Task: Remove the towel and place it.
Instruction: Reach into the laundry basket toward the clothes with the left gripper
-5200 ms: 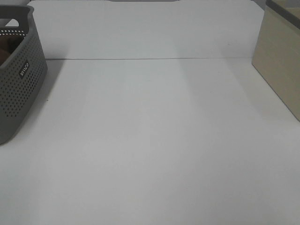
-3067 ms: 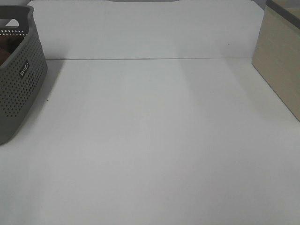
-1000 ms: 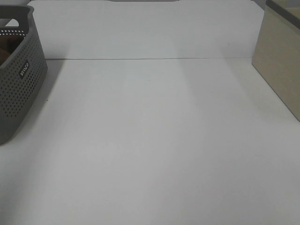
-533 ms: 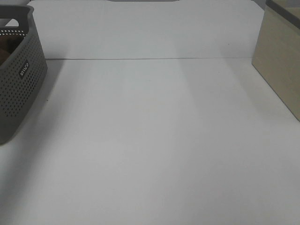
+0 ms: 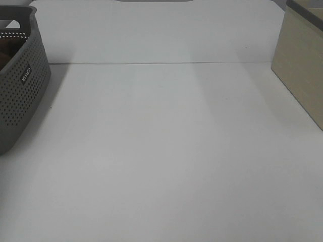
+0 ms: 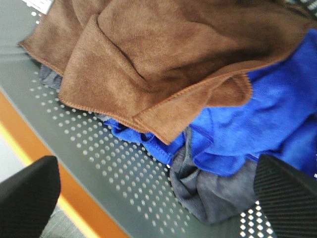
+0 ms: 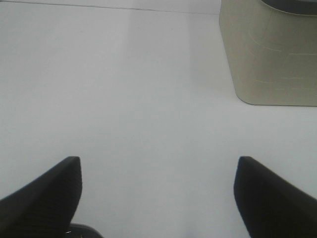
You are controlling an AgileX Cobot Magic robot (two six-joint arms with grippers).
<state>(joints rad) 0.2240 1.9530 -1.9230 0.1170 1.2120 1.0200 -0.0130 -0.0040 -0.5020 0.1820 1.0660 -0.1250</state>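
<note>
While the white tabletop (image 5: 161, 151) stretches between the beige bin (image 5: 303, 65) and the grey basket (image 5: 22, 91), the towel (image 6: 163, 54) sits inside that basket, heaped on top of a blue cloth (image 6: 277, 109) and a smaller grey cloth (image 6: 208, 193). It looks soft, light and limp (terry pile, so hardly slippery). It will probably sag and drag its neighbours along if it is taken low. The thick folded hem (image 6: 208, 89) beside the blue cloth seems the best place to pinch, high on the heap. The left claw (image 6: 157, 198) hangs over the pile, fingers spread wide, holding nothing. The right claw (image 7: 158, 198) is likewise spread above the tabletop.
</note>
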